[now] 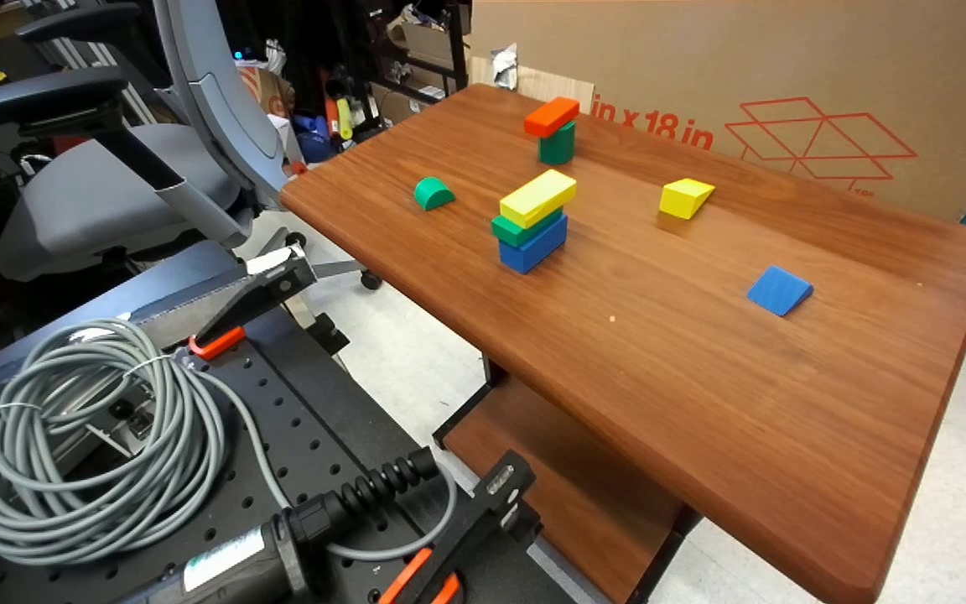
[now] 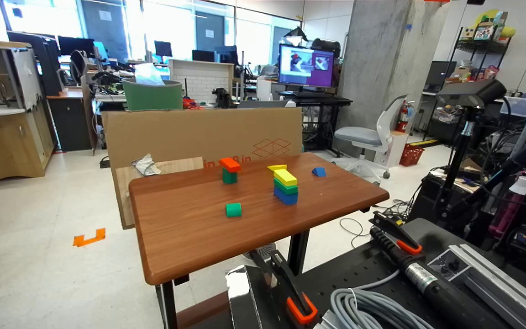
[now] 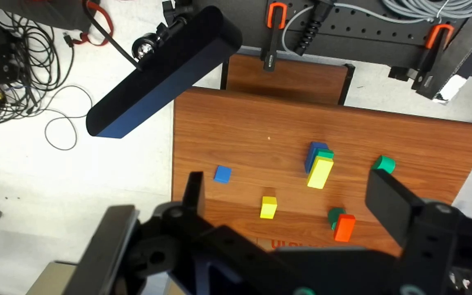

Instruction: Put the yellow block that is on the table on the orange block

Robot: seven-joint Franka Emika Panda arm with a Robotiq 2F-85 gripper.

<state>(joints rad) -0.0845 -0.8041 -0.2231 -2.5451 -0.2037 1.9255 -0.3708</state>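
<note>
The small yellow block (image 1: 684,199) lies on the brown table (image 1: 701,352), looking wedge-shaped. It also shows in an exterior view (image 2: 277,167), partly behind a stack, and in the wrist view (image 3: 268,207). The orange block (image 1: 552,117) lies on top of a green block (image 1: 557,144); it also shows in an exterior view (image 2: 230,164) and in the wrist view (image 3: 344,228). My gripper (image 3: 285,190) is wide open and empty, high above the table, fingers apart on either side of the blocks in the wrist view. It is out of view in both exterior views.
A stack of a yellow bar (image 1: 538,198), a green block (image 1: 527,228) and a blue block (image 1: 533,245) stands mid-table. A green rounded block (image 1: 433,194) and a blue wedge (image 1: 779,290) lie apart. Cardboard (image 1: 785,67) stands behind the table. A black camera bar (image 3: 166,73) shows in the wrist view.
</note>
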